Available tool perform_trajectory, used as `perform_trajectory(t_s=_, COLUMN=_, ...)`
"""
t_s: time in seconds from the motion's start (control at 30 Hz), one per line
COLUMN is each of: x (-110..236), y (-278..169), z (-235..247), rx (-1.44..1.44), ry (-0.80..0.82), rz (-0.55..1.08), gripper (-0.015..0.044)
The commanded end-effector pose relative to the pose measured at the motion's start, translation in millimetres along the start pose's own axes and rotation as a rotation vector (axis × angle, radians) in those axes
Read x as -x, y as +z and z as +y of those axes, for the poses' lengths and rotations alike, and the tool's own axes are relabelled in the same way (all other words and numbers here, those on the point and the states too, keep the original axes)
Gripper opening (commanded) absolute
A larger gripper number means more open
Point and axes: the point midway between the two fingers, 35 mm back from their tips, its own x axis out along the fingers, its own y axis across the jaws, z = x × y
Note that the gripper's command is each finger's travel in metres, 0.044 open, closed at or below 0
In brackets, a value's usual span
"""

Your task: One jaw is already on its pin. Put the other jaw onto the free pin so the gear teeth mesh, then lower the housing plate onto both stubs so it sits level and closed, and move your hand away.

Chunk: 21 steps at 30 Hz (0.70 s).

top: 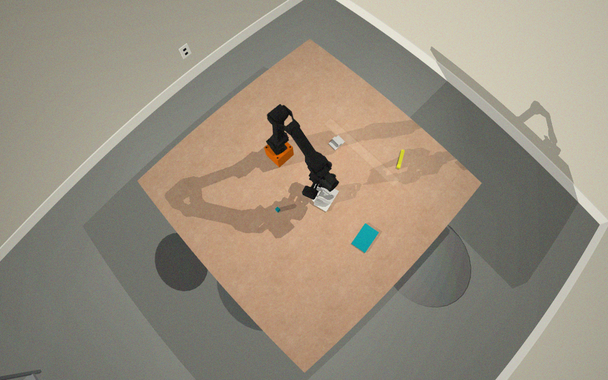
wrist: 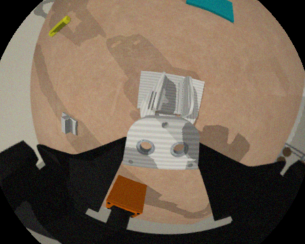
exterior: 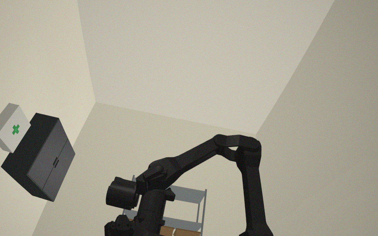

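The gripper (top: pixel 317 187) (wrist: pixel 162 144) is closed on the pale housing plate (wrist: pixel 162 134), gripping it at its left and right edges in the wrist view. The plate has a rounded upper edge, two large ringed holes side by side and three smaller round marks. In that view it sits at the centre, its upper edge overlapping the near end of the white jaw assembly (top: pixel 326 200) (wrist: pixel 146 83); whether they touch cannot be told. Two raised jaw pieces run along the assembly's flat base, but their pins and the meshing of the teeth cannot be made out.

In the top view, the black arm (top: pixel 305 145) (exterior: pixel 194 154) reaches from its orange base (top: pixel 279 161) (wrist: pixel 128 193) down to the assembly near the middle of the counter (top: pixel 296 288) (wrist: pixel 91 64). A small grooved white block (top: pixel 336 142) (wrist: pixel 70 124) lies above the assembly there, with a yellow bar (top: pixel 400 159) (wrist: pixel 59 26) farther right. A flat teal block (top: pixel 365 237) (wrist: pixel 215 8) is to the lower right, and a tiny teal cube (top: pixel 277 209) to the left. The exterior view shows a dark cabinet (exterior: pixel 46 155) at left, while the housing plate is out of sight.
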Motion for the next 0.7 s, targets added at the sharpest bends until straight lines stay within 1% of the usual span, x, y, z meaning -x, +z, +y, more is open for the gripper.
perform_trajectory(t_s=0.0, x=-2.2, y=-8.5, z=-12.6, rx=-0.067, ry=-0.003, rz=0.009, gripper=0.0351)
perform_trajectory(t_s=0.67, x=-2.3, y=-10.7, z=-16.8, rx=-0.088, ry=-0.003, rz=0.009, gripper=0.0351)
